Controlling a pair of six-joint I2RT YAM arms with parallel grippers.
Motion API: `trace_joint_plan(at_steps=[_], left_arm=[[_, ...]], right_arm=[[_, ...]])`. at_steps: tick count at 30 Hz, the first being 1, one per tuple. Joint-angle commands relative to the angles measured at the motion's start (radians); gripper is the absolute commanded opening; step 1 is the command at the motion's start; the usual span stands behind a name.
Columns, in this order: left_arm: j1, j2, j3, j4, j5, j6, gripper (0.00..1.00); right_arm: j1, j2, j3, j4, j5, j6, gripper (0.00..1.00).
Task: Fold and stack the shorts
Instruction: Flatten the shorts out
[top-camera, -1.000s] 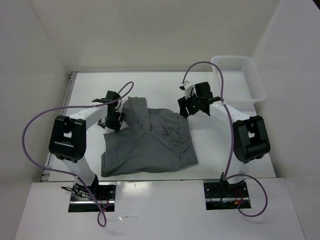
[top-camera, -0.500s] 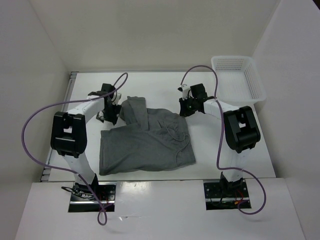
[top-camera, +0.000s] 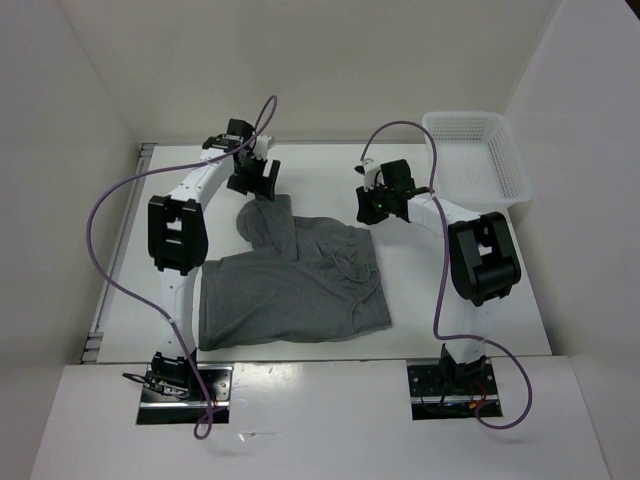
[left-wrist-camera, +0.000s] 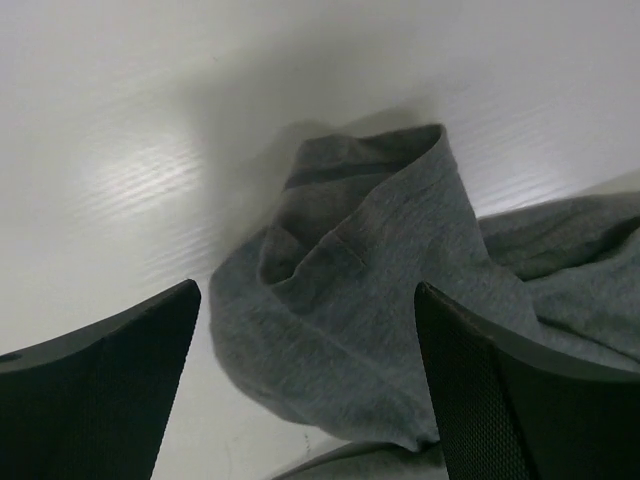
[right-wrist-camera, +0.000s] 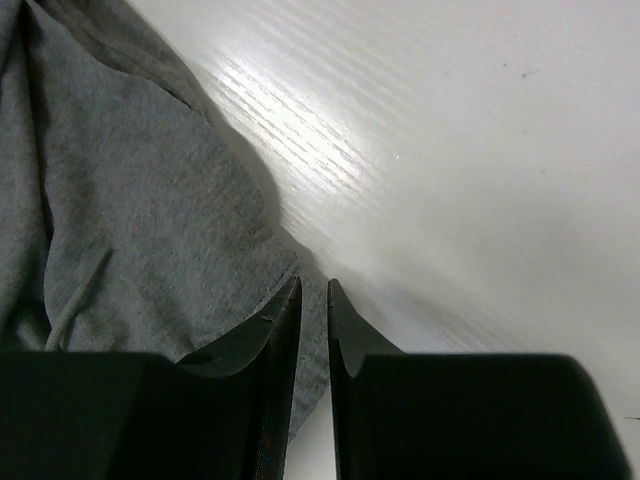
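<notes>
— White counter (top-camera: 320, 165) on my feed. Where are the shorts (top-camera: 290, 290)?
— One grey pair, spread mid-counter. My left pincer (top-camera: 252, 173) hangs wide open above their bunched far corner. My right pincer (right-wrist-camera: 313, 288), narrowed to a slit, sits at their far-right hem; I can't tell if it grips. Two pincers, one basket (top-camera: 470, 117).

a white bench (top-camera: 330, 165) with a smooth, plain surface sits in a booth of plain white panels: a back wall (top-camera: 300, 70), a left wall (top-camera: 60, 150) and a right wall (top-camera: 590, 150). soft light from above leaves pale glare and dim shadows on the bench top.
</notes>
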Motion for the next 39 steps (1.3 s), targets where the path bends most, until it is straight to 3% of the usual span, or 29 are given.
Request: trace_joint_plan(at_steps=[1, 4, 6, 9, 10, 16, 22, 25, 26, 27, 29, 32, 36, 39], left_arm=[[-0.014, 0.053, 0.061, -0.090, 0.109, 0.003, 0.94], [-0.034, 0.073, 0.052, -0.090, 0.053, 0.003, 0.92], [-0.034, 0.073, 0.039, -0.090, 0.040, 0.003, 0.83], [-0.034, 0.073, 0.030, -0.099, 0.074, 0.003, 0.59], [-0.034, 0.059, 0.030, -0.099, 0.074, 0.003, 0.47], [-0.034, -0.008, 0.030, -0.088, 0.077, 0.003, 0.02], [-0.034, -0.133, -0.022, -0.088, 0.050, 0.003, 0.00], [-0.034, -0.260, -0.094, -0.088, -0.044, 0.003, 0.00], [-0.034, -0.333, -0.129, -0.088, -0.067, 0.003, 0.00], [-0.034, -0.369, -0.173, -0.088, -0.088, 0.003, 0.01], [-0.034, -0.462, -0.334, -0.097, -0.144, 0.003, 0.01], [0.012, -0.545, -0.506, -0.097, -0.191, 0.003, 0.04], [0.087, -0.565, -0.531, -0.079, -0.179, 0.003, 0.07], [0.101, -0.575, -0.569, -0.068, -0.190, 0.003, 0.10]], right_arm=[[0.004, -0.004, 0.053, 0.036, 0.009, -0.016, 0.22], [0.004, -0.004, 0.053, 0.036, 0.020, -0.016, 0.22], [0.004, 0.006, 0.053, 0.036, 0.020, -0.016, 0.24], [0.004, 0.006, 0.044, 0.024, -0.010, -0.025, 0.37], [0.004, 0.006, 0.044, 0.012, -0.023, -0.025, 0.44], [0.033, 0.067, 0.070, -0.031, -0.043, -0.054, 0.47], [0.093, 0.099, 0.081, -0.143, -0.034, -0.092, 0.49], [0.107, 0.099, 0.053, -0.143, -0.001, -0.077, 0.32], [0.107, 0.099, 0.053, -0.143, 0.014, -0.057, 0.17], [0.107, 0.099, 0.053, -0.131, 0.026, -0.057, 0.09], [0.107, 0.099, 0.068, -0.119, 0.067, -0.048, 0.00], [0.107, 0.099, 0.139, -0.091, 0.129, -0.048, 0.00], [0.082, 0.139, 0.316, -0.073, 0.214, -0.007, 0.00], [0.073, 0.139, 0.361, -0.062, 0.269, 0.003, 0.00]])
